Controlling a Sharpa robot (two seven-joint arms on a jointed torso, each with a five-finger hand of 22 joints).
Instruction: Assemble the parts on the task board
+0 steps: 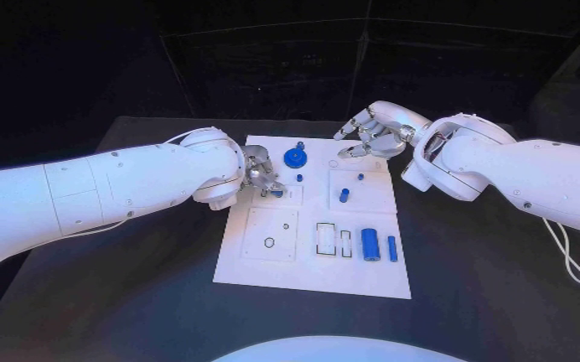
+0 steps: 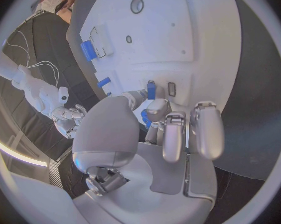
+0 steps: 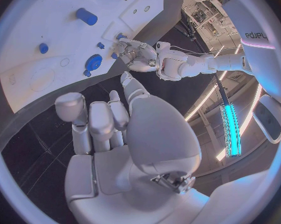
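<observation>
Our left hand (image 1: 262, 171) rests on the task board (image 1: 312, 271) with a small blue part (image 2: 145, 117) pinched at its fingertips. Our right hand (image 1: 377, 133) hovers over the board's far edge, fingers curled on nothing, a round blue part (image 1: 295, 158) just beside it.

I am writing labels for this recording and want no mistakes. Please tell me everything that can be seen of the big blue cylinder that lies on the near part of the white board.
The big blue cylinder is a short, thick, smooth rod, plastic by its look, with flat ends. It lies flat on the task board, its length running from the near edge toward the far edge. A thinner blue rod lies beside it, apart from it, and an outlined slot lies on its other side. Neither hand touches it.
</observation>
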